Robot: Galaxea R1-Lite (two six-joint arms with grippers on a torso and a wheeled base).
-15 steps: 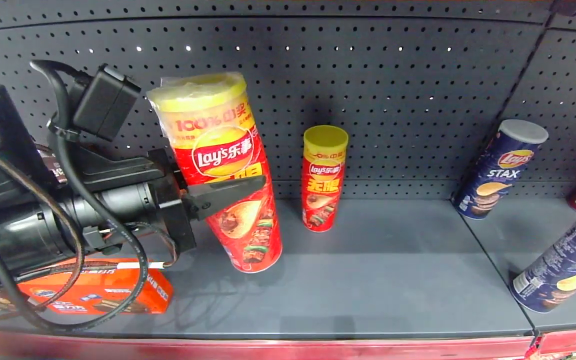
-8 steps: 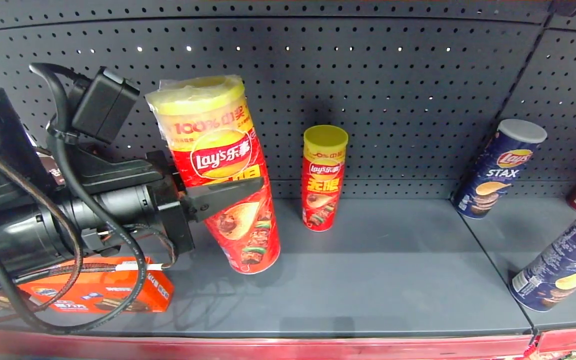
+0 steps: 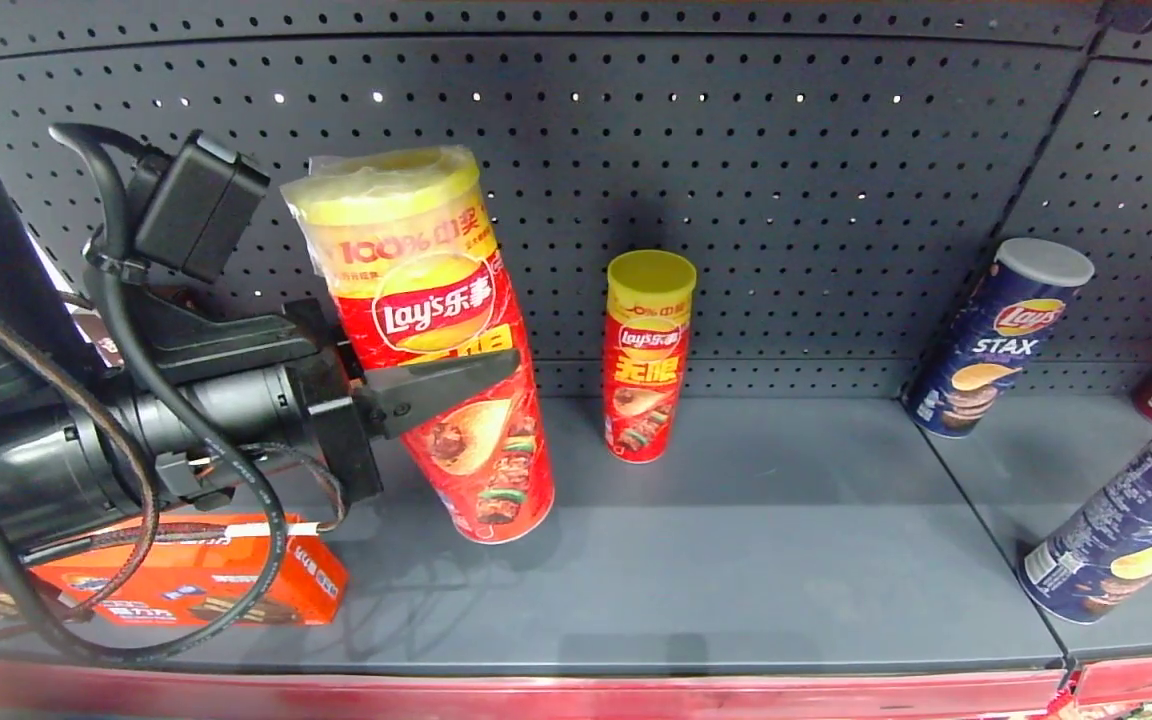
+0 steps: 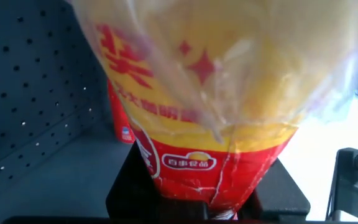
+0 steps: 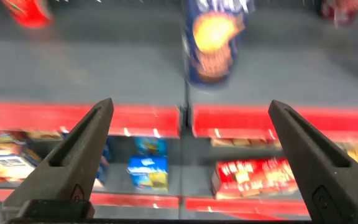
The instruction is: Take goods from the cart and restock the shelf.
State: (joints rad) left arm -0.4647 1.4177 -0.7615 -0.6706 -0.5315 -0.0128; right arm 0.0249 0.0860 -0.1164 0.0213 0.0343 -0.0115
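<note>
A tall red-and-yellow chips can [image 3: 436, 340] wrapped in clear film leans with its top to the left, its base low at the grey shelf board [image 3: 756, 560]. My left gripper [image 3: 466, 375] is shut on its middle, coming in from the left; one dark finger [image 3: 446, 385] crosses the can's front. In the left wrist view the can [image 4: 216, 106] looms close above the gripper [image 4: 207, 205]. A matching red can [image 3: 648, 355] stands upright at the back of the shelf. My right gripper [image 5: 191, 180] hangs open in front of the shelf's red edge [image 5: 135, 118], holding nothing.
An orange box [image 3: 186, 585] lies flat at the shelf's front left, under my left arm. Blue cans stand at the right: one at the back [image 3: 996, 340], one near the front [image 3: 1126, 520], also the blue can [image 5: 213, 43]. The pegboard wall [image 3: 786, 180] closes the back. Packets fill a lower shelf [image 5: 253, 177].
My left gripper and the held can have shifted slightly to the left. The other cans and the box have not moved.
</note>
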